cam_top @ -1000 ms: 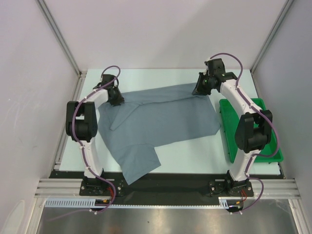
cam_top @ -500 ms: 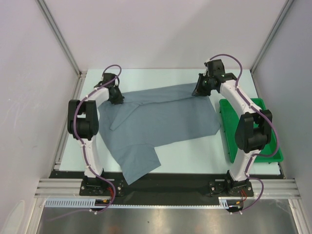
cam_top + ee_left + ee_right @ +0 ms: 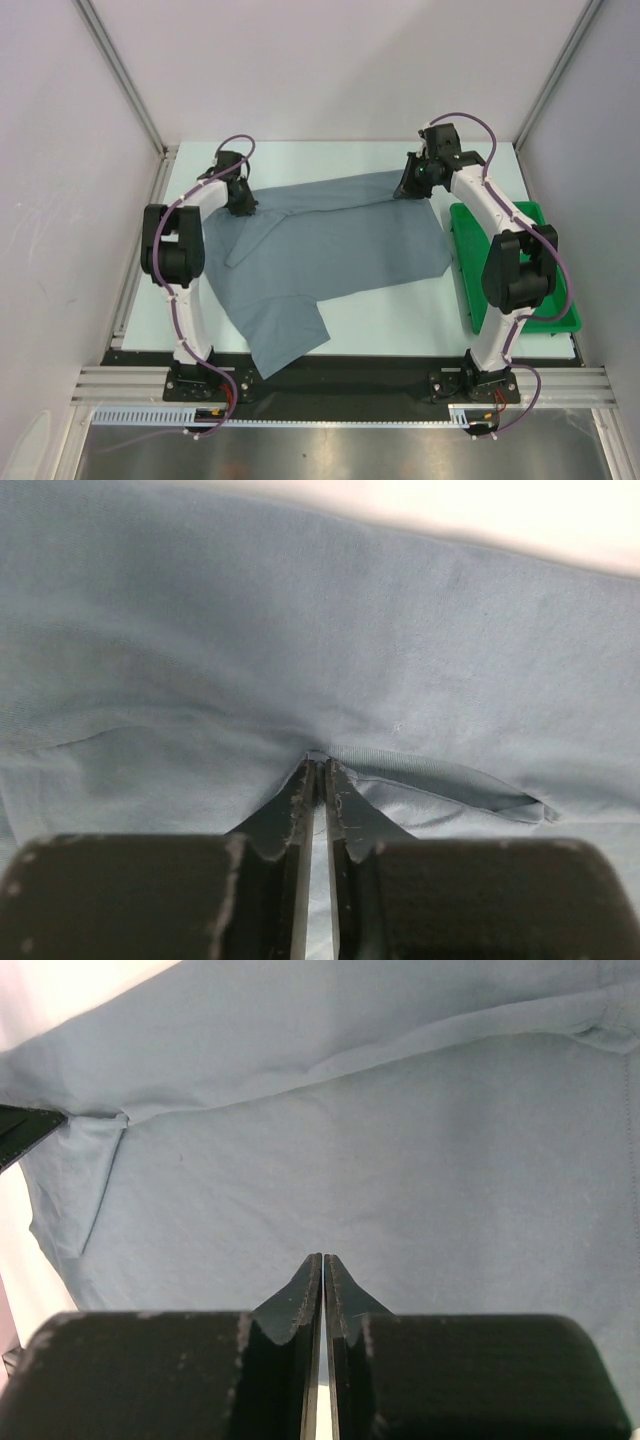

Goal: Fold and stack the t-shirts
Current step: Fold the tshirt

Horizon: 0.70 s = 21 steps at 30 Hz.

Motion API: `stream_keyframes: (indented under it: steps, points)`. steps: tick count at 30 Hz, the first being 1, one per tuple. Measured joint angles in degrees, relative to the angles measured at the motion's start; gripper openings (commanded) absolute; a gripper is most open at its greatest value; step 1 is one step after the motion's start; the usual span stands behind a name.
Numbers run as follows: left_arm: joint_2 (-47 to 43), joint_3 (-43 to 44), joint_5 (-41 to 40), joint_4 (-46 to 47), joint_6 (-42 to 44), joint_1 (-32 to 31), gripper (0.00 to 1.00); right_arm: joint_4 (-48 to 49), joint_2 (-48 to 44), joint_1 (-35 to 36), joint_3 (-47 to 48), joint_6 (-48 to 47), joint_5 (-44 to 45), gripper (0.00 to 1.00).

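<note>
One t-shirt (image 3: 330,240), slate blue-grey, is counted on one pale worktop (image 3: 400,325). One green tray (image 3: 560,318) is counted at the worktop's right edge. Two robot arms are counted: the left arm (image 3: 172,255) and the right arm (image 3: 512,265). Two pincers are counted, one per arm: the left pincer (image 3: 243,208) and the right pincer (image 3: 405,188). Two black fingers (image 3: 295,810) are shown on each pincer in the wrist views, four being counted in all. Two purple cables (image 3: 232,140) are counted, one along each arm. Two slanted metal posts (image 3: 120,75) are counted at the rear corners.
</note>
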Motion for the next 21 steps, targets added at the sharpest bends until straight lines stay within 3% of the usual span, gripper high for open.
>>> stream_keyframes:
  steps: [3, 11, 21]
  points:
    - [0.0, 0.0, -0.3, 0.0, 0.1, -0.1, 0.0, 0.0, 0.0, 0.0, 0.0, 0.0, 0.0, 0.08]
    - [-1.3, -0.3, -0.3, -0.2, 0.6, -0.8, 0.0, 0.0, 0.0, 0.0, 0.0, 0.0, -0.2, 0.08]
    - [-15.8, -12.2, 2.0, 1.1, 0.0, -6.0, 0.0, 0.0, 0.0, 0.4, 0.0, 0.0, -0.4, 0.09]
